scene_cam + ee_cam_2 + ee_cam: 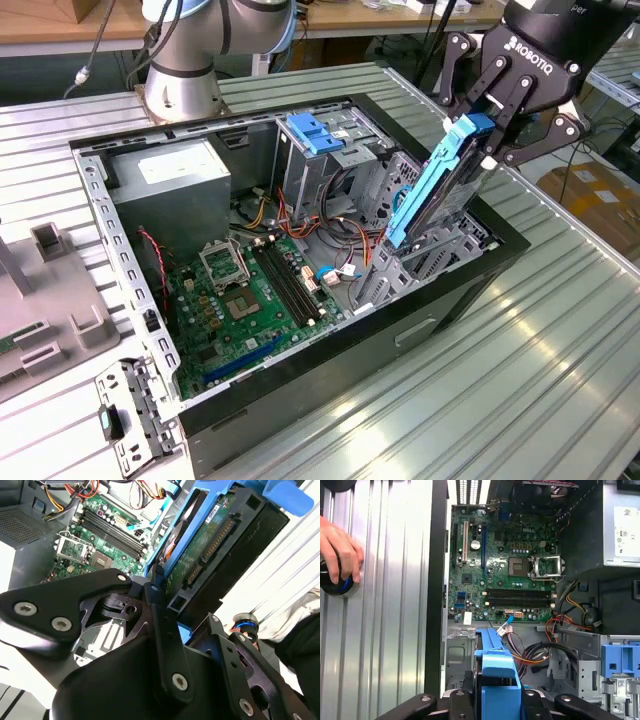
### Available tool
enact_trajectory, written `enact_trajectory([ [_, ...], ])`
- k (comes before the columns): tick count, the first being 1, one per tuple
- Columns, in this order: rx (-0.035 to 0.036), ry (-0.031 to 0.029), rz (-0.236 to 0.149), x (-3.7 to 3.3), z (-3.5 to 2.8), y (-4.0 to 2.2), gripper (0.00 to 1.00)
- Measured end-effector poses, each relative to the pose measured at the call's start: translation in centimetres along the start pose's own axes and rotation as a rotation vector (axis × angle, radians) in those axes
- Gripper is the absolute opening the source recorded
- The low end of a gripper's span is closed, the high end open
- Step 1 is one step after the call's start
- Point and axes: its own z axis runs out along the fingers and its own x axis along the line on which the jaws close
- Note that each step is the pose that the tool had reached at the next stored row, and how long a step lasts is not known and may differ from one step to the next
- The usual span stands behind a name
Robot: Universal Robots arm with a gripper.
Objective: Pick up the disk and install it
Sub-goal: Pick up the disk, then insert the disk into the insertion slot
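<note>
Tool [483,128] at exterior view's upper right, tilted, clamped tight on disk [445,185].

Blue-railed disk [438,185], steeply tilted, edge-up

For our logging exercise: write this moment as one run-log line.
gripper: shut on disk | disk: tilted over case | installed: no

i look down on an open black computer case [400,340] on the ribbed metal table [540,380]. inside lie a green motherboard [235,300], a grey power-supply box [165,195] beside it, a light-blue latch bracket [313,132] and tangled cables [340,235].
</note>
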Motion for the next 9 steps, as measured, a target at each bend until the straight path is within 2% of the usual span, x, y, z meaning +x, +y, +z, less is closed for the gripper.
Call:
enact_trajectory([
  [9, -0.0001, 0.0002, -0.002, 0.00, -0.01, -0.03, 0.37],
])
